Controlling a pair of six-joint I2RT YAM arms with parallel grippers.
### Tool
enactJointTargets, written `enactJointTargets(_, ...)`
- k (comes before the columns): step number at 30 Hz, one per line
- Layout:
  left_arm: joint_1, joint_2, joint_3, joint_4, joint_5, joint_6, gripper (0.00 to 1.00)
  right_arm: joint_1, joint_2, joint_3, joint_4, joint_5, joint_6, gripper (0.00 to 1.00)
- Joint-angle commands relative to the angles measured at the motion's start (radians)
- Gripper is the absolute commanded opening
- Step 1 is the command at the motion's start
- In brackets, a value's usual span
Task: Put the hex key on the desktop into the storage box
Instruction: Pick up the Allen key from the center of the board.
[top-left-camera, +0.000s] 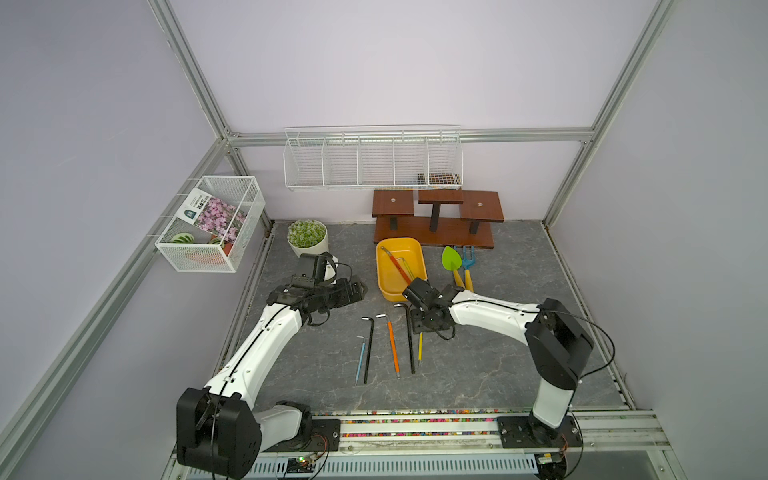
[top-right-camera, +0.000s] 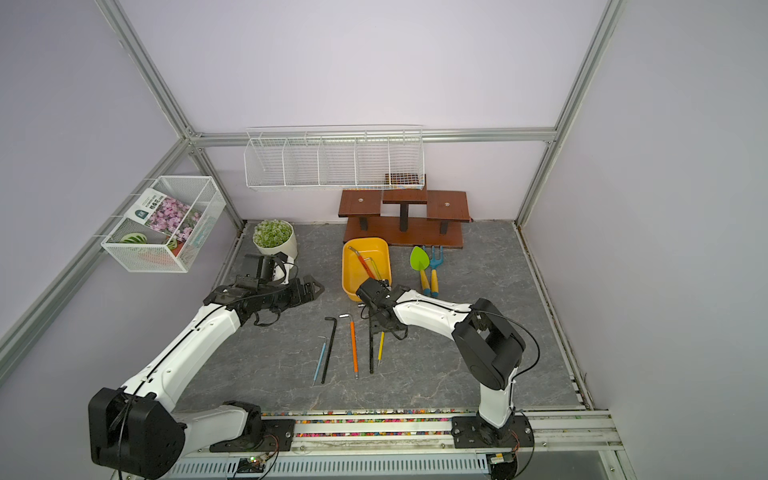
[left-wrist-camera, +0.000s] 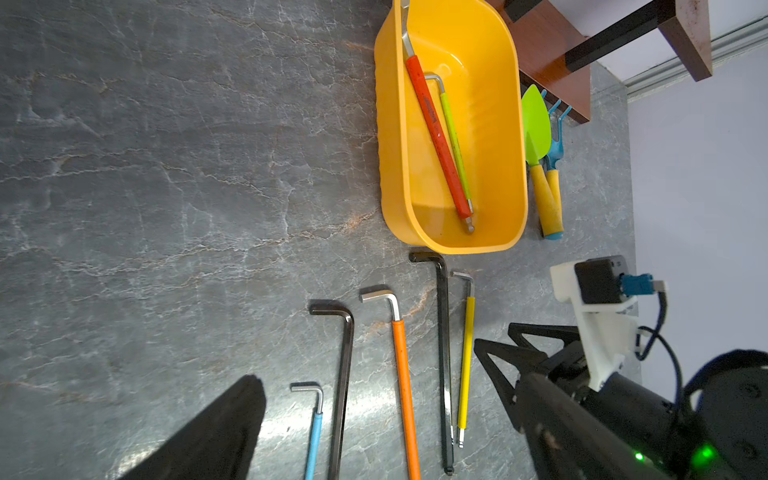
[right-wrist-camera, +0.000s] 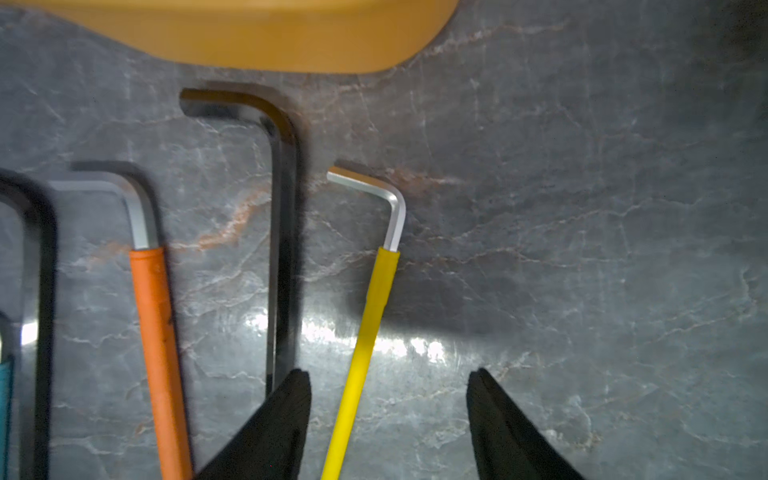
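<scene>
Jaws of right gripper (right-wrist-camera: 389, 370) straddle yellow hex key (right-wrist-camera: 374, 307) — storage box (right-wrist-camera: 249, 37) near.

Up top, the right arm (top-left-camera: 490, 311) covers the far end of the yellow hex key (top-left-camera: 420, 349) and part of the long black hex key (top-left-camera: 411, 353) just left of it. At the right wrist, the storage box (right-wrist-camera: 257, 37) is chopped by the frame edge, only its blurred near wall showing, and the blue hex key (right-wrist-camera: 5, 415) is a sliver. The left gripper (top-right-camera: 313, 287) reads too small from above; its wrist view catches both fingers.
</scene>
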Motion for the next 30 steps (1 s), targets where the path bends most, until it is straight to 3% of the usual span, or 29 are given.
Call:
enactJointTargets(1,0.001,0.011,0.008,0.015,0.015,0.002,1.0,0.016,0.031,-0.009,-0.016,-0.008,0.028,0.64)
enactJointTargets(19,0.002,0.019,0.008,0.013,0.013,0.003,1.0,0.027,0.101,-0.017,-0.012,0.01,0.047,0.51)
enactJointTargets(30,0.001,0.027,0.01,0.009,0.013,0.005,1.0,0.028,0.093,-0.037,-0.004,0.022,0.051,0.28)
